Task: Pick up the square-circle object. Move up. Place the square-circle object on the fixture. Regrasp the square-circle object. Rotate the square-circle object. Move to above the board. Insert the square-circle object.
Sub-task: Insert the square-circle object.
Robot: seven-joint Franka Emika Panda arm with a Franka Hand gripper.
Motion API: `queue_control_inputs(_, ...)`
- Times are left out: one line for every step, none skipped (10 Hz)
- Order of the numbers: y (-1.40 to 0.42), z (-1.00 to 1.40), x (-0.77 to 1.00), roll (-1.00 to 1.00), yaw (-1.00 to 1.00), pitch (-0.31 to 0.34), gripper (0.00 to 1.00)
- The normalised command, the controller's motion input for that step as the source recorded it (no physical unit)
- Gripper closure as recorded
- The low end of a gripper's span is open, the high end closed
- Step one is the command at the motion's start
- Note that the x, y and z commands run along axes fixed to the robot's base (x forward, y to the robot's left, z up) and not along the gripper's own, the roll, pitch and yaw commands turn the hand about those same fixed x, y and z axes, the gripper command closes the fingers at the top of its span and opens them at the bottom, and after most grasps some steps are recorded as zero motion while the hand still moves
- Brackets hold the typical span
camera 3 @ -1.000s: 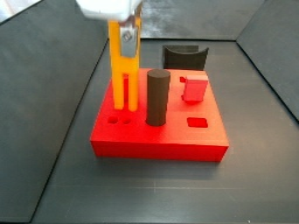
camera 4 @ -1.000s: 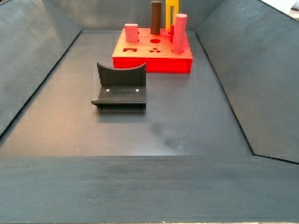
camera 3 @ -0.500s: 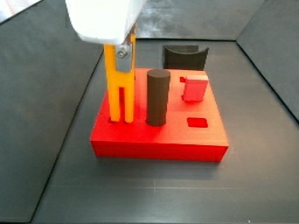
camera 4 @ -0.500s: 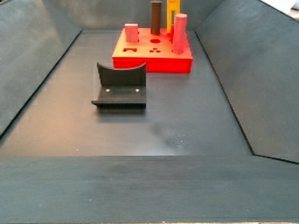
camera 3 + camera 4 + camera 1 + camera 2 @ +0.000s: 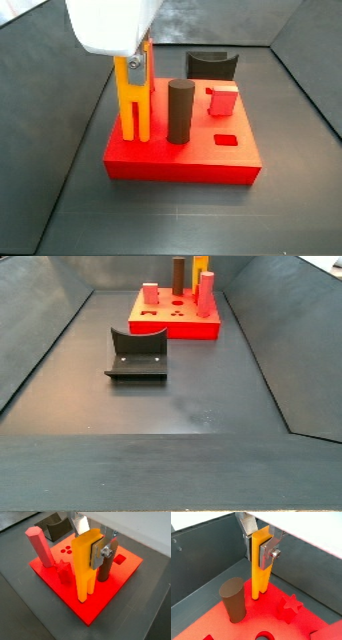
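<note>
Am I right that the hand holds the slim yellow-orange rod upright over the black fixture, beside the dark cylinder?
Not quite. The hand does hold the slim yellow-orange rod upright beside the dark cylinder, but over the flat red board, not the fixture. A side view shows the black scooped fixture standing on the floor, apart from the board, with nothing on it.

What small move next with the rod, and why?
Probably ease straight down a little more. The gripper is shut on the rod, which stands upright with its lower end at the board surface in a side view, beside the dark cylinder. Whether it is seated cannot be told, so keep the grip.
</note>
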Motion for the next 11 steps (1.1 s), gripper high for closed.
queue_control_inputs(0.07, -0.14, 0.17, 0.09, -0.12, -0.197, 1.00)
queue_control_inputs(0.10, -0.17, 0.17, 0.10, -0.13, -0.219, 1.00)
queue_control_inputs(0.01, -0.25, 0.03, 0.16, -0.12, -0.184, 1.00)
queue_control_inputs(0.00, -0.32, 0.00, 0.22, -0.10, -0.171, 1.00)
queue_control_inputs(0.00, -0.40, 0.00, 0.25, -0.01, -0.179, 1.00)
queue_control_inputs(-0.01, -0.54, -0.02, 0.24, 0.00, -0.151, 1.00)
queue_control_inputs(-0.01, -0.64, -0.13, 0.18, 0.00, -0.144, 1.00)
queue_control_inputs(0.00, -0.62, -0.13, 0.17, 0.16, -0.074, 1.00)
queue_control_inputs(0.00, -0.54, -0.10, 0.10, 0.19, -0.054, 1.00)
queue_control_inputs(0.00, -0.56, -0.01, 0.08, 0.19, -0.046, 1.00)
queue_control_inputs(0.00, -0.53, 0.03, 0.05, 0.08, -0.023, 1.00)
